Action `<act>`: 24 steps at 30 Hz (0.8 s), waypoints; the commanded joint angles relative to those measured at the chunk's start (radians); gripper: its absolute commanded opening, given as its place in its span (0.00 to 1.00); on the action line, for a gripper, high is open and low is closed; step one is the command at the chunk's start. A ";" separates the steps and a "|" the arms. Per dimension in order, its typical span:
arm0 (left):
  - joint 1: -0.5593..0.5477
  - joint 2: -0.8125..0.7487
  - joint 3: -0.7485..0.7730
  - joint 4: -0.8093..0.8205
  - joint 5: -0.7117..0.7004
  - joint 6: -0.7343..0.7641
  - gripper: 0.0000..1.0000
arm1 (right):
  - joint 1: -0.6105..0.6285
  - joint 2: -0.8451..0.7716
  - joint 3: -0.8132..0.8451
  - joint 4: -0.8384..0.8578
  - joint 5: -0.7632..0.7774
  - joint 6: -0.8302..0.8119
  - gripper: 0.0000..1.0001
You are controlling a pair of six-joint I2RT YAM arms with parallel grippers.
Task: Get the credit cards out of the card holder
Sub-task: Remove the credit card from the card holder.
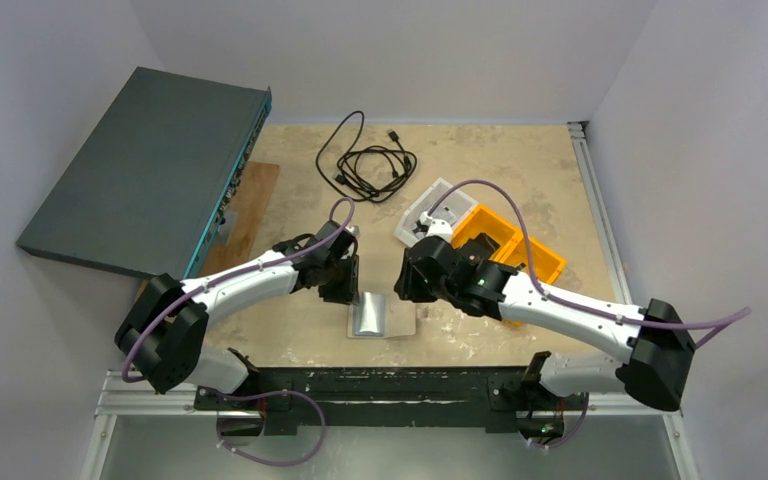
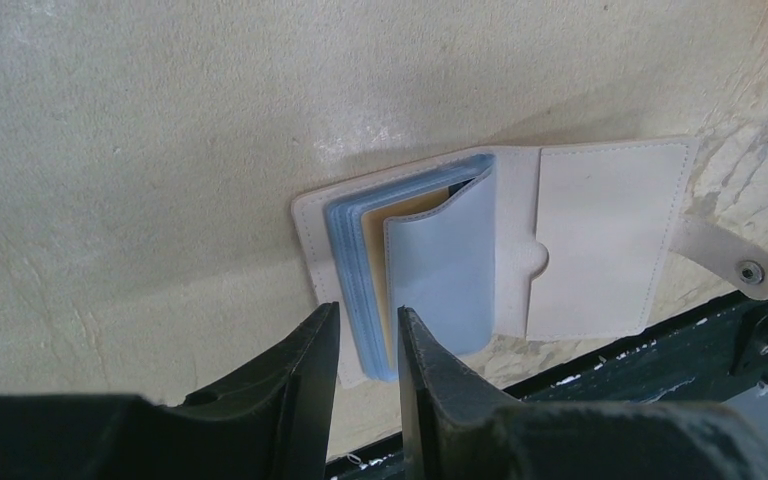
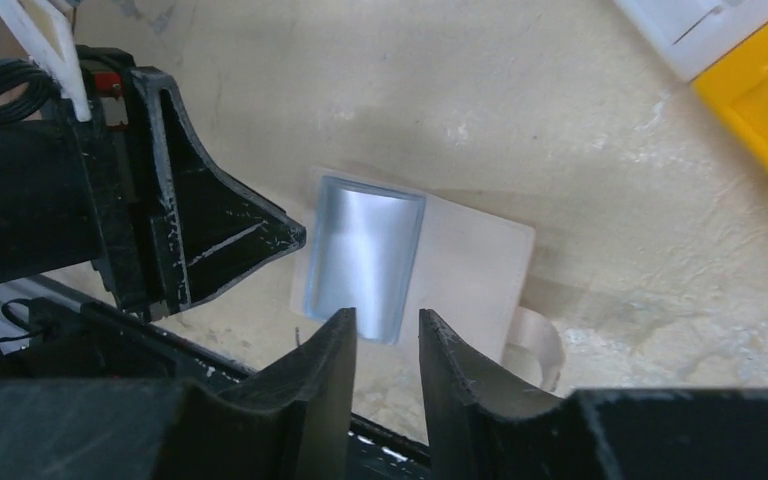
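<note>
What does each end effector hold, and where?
Left end effector hovers just above the card holder at its blue sleeves; grip cannot be told. Right end effector: nothing.

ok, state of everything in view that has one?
card holder, open, lying flat on the table.
top sleeve, curling up.
closure tab, unsnapped.
left claw, jaws narrow at the card holder's near edge, grip unclear.
right claw, nearly closed, empty, over the card holder.
black cable, coiled, unplugged.

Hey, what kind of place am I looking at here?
Probably a robotics lab test cell: two robot arms bolted to a metal rail, plain walls boxing in a worn table, props like a card holder and orange bin.
</note>
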 commanded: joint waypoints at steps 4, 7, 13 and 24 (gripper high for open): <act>-0.007 -0.017 0.035 0.013 -0.028 0.002 0.26 | -0.001 0.132 -0.046 0.117 -0.079 -0.007 0.16; -0.007 -0.013 0.044 0.004 -0.040 0.007 0.24 | -0.018 0.168 -0.094 0.152 -0.086 -0.011 0.11; -0.007 0.020 0.062 0.003 -0.049 0.018 0.16 | -0.027 0.228 -0.171 0.221 -0.123 -0.009 0.08; -0.034 0.090 0.107 0.024 -0.037 0.021 0.07 | -0.028 0.271 -0.229 0.300 -0.150 0.011 0.07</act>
